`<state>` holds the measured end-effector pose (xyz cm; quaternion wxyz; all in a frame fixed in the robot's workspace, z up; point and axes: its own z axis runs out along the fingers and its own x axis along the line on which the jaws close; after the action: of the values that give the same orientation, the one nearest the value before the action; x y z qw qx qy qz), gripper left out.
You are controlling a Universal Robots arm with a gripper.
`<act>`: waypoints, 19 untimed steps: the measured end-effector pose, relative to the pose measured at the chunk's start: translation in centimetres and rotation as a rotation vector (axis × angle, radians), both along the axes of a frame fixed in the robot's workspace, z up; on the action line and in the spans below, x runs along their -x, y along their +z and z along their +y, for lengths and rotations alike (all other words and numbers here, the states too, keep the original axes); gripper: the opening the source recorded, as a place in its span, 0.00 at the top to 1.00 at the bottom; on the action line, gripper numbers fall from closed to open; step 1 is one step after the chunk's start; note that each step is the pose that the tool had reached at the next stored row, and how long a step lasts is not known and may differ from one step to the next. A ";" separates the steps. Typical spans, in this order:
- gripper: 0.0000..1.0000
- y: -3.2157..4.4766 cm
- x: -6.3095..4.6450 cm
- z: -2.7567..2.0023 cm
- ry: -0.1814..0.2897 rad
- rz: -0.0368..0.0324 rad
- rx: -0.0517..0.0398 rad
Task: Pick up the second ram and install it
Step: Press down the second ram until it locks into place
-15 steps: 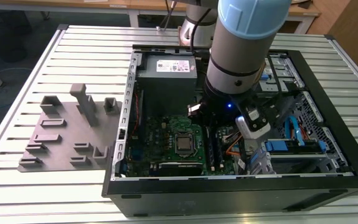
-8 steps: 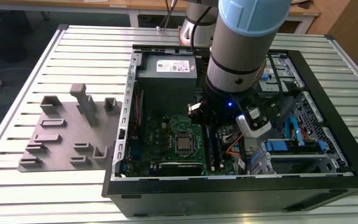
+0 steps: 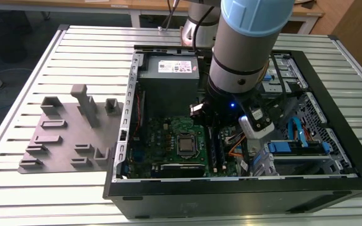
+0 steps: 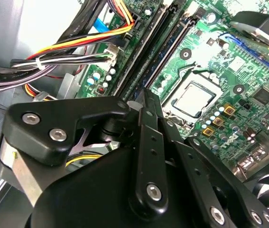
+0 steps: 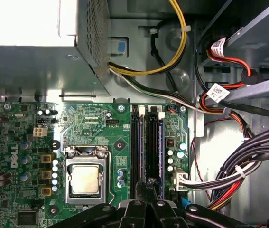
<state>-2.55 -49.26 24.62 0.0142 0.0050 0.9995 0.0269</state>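
Green motherboard [image 5: 101, 137] lies in the bottom of an open black computer case [image 3: 357, 179], which rests on a slatted metal counter [image 3: 80, 52]. The arm reaches down into the case, its black gripper [image 5: 149, 186] hanging low over the long black memory slots [image 5: 137, 142] beside the square processor socket [image 5: 85, 178]. The second ram [image 5: 158, 147] appears to stand seated in a slot, a dark blue-green strip running away from the fingertips; the view is too tight to be sure it is fully home. The fingers [image 4: 149, 114] sit close together, narrow, over the slots, though whether they touch the stick cannot be told. Bundled cables [image 5: 253, 161] run alongside. A grey plastic fixture [image 3: 68, 132] sits on the counter at the exterior view's left.
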 end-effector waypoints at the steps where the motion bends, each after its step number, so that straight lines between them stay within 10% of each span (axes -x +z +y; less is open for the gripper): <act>1: 0.93 -0.07 0.0 0.07 0.000 0.0000 -0.0014; 11: 0.93 -1.77 0.0 3.61 0.000 -0.0001 -0.0087; 19: 0.93 -2.96 0.0 4.60 0.000 0.0004 -0.0072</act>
<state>-2.56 -44.66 21.66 0.0140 0.0050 0.9994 0.0305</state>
